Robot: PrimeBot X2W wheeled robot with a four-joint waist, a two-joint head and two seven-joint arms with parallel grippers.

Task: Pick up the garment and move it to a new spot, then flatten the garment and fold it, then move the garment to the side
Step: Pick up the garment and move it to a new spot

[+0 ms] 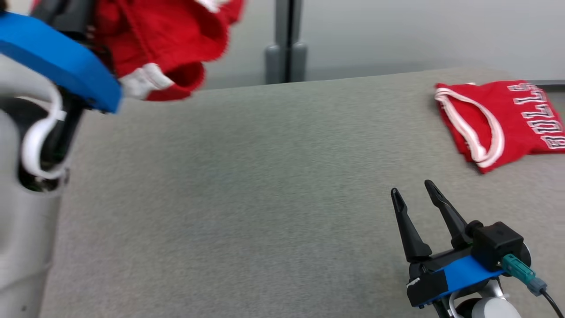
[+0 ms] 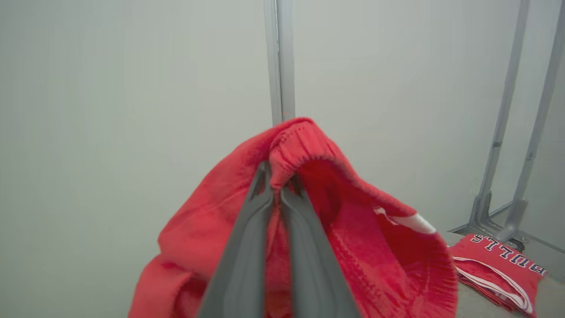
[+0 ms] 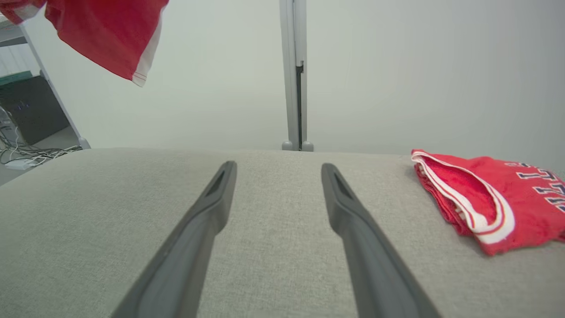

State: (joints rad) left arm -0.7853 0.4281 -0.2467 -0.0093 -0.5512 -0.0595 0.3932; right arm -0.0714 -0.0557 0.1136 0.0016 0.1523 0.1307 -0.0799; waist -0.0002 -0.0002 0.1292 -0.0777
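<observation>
Grey fabric table (image 1: 265,198) takes up most of the head view. My left forearm (image 1: 26,229), a pale shell with a blue wrist plate (image 1: 57,57), runs up the left edge of that view. Garment (image 1: 163,39) is red with white trim, off the table, hanging bunched at upper left of the head view. In the right wrist view a corner of it dangles at upper left. A second red piece, a folded jersey (image 1: 499,123) with white-edged lettering, lies on the table at upper right, well apart from the garment. Grey post (image 1: 287,39) stands behind the table's far edge, top centre. My left gripper (image 2: 278,176), centre of the left wrist view, has its fingers pressed together, pinching a ribbed hem fold of the garment, with cloth draping down both sides. My right gripper (image 1: 411,187), lower right of the head view, has its fingers spread wide with nothing between them, over bare table near the folded jersey, not touching it.
</observation>
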